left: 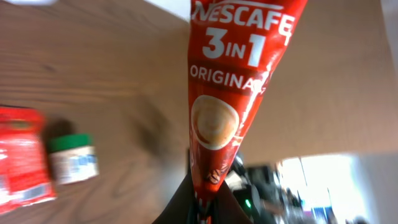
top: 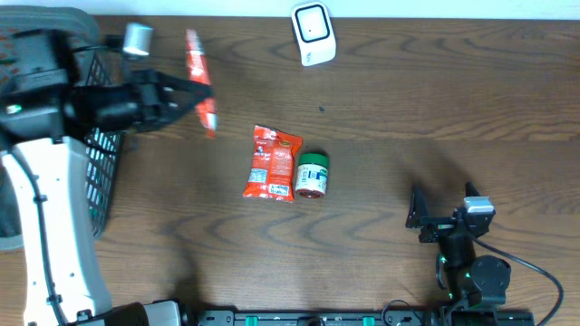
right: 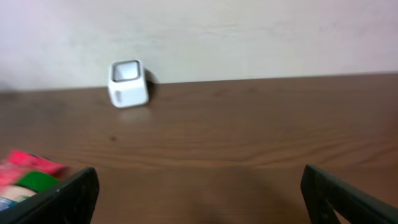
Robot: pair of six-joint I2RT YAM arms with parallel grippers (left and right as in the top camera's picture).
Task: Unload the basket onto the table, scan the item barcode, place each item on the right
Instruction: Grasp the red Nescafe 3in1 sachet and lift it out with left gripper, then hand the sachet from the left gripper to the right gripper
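Note:
My left gripper is shut on the middle of a long red Nescafe 3-in-1 sachet, held above the table's left side. In the left wrist view the sachet rises from between my fingers, its printed front facing the camera. No barcode shows on it. The white scanner stands at the table's far edge, to the right of the sachet; it also shows in the right wrist view as a small white box. My right gripper rests open at the front right, nothing between its fingers.
A red snack packet and a small green-lidded jar lie side by side mid-table. A grey plastic basket sits at the left edge under my left arm.

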